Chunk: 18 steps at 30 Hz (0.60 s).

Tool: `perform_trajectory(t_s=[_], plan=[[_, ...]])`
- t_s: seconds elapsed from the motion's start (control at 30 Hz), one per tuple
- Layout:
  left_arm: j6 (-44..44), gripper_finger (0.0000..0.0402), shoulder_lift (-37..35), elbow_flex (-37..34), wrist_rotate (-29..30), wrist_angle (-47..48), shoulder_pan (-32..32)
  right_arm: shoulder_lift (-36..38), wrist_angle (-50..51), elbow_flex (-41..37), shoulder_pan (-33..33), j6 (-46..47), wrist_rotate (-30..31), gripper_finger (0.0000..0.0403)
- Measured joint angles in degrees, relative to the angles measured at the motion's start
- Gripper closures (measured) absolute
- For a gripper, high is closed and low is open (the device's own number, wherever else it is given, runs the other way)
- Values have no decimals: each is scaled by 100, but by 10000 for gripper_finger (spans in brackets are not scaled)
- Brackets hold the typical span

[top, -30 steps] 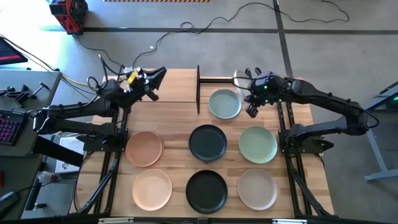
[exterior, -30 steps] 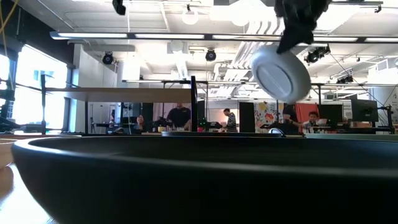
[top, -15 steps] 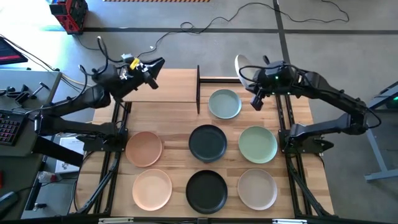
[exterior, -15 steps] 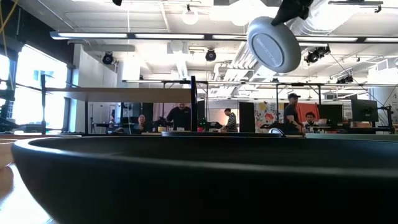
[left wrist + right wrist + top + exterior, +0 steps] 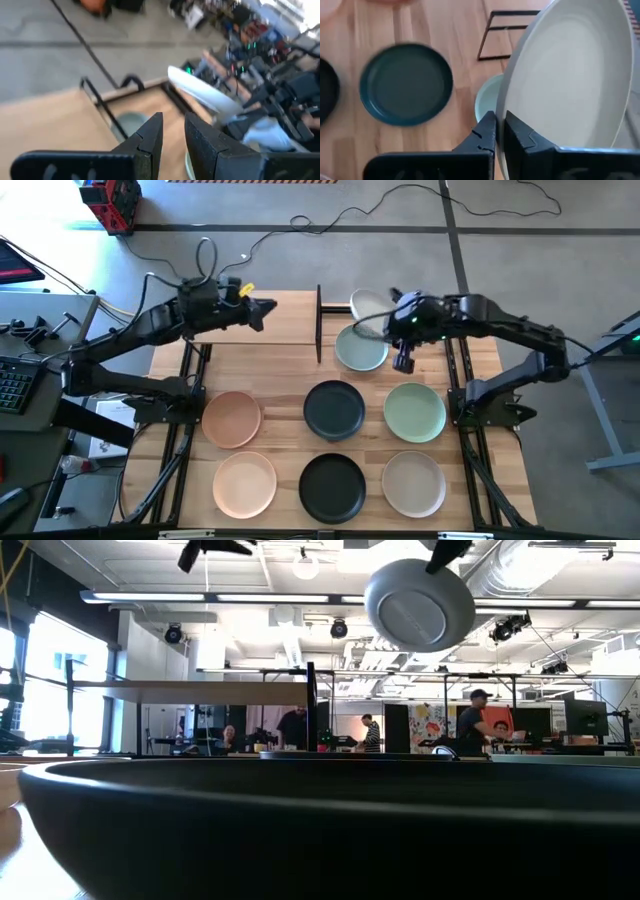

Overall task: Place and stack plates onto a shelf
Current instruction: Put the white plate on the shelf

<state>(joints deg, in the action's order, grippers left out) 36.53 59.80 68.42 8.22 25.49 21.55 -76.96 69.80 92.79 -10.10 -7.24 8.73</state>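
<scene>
My right gripper [image 5: 388, 323] is shut on a white plate [image 5: 367, 306], which hangs in the air over the far part of the table, beside the shelf [image 5: 272, 321] and above a pale blue-grey plate [image 5: 360, 348]. In the low view the white plate's underside [image 5: 420, 602] shows high up. My left gripper [image 5: 266, 307] hovers over the shelf's board, pointing toward the white plate, fingers [image 5: 150, 142] a little apart with nothing between them. The other plates lie flat on the tabletop. My right gripper pinches the white plate's rim [image 5: 501, 122] between its two fingers, one on the inner face and one on the underside. The fingers come from the table's right side, slanting down. The plate is lifted clear of everything and tilted.
Plates lie in rows on the tabletop: a dark one [image 5: 334, 408], pale green [image 5: 415, 412], peach-pink [image 5: 232, 418], a paler peach one [image 5: 245, 483], black [image 5: 333, 486] and beige [image 5: 413, 483]. The shelf's black frame [image 5: 318, 325] stands between my grippers. People sit in the room behind [image 5: 290, 725].
My right gripper has risen and gone toward the table's left, toward the shelf, carrying the white plate; the plate has turned from nearly edge-on to a flatter tilt. My left gripper has sunk over the shelf and tipped up toward level, pointing to the table's right.
</scene>
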Motion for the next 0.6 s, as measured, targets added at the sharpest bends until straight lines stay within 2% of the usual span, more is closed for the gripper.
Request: perform_trajectory(t_s=[0.13, 0.4, 0.6], plan=[[200, 330, 189, 0, -525, 353, 36, -370, 296, 176, 371, -327, 286, 403], [243, 330, 637, 0, -1315, 546, 34, -947, 308, 224, 989, -808, 297, 403], [245, 330, 966, 0, -1697, 837, 34, -1222, 299, 226, 1414, -1278, 600, 403]])
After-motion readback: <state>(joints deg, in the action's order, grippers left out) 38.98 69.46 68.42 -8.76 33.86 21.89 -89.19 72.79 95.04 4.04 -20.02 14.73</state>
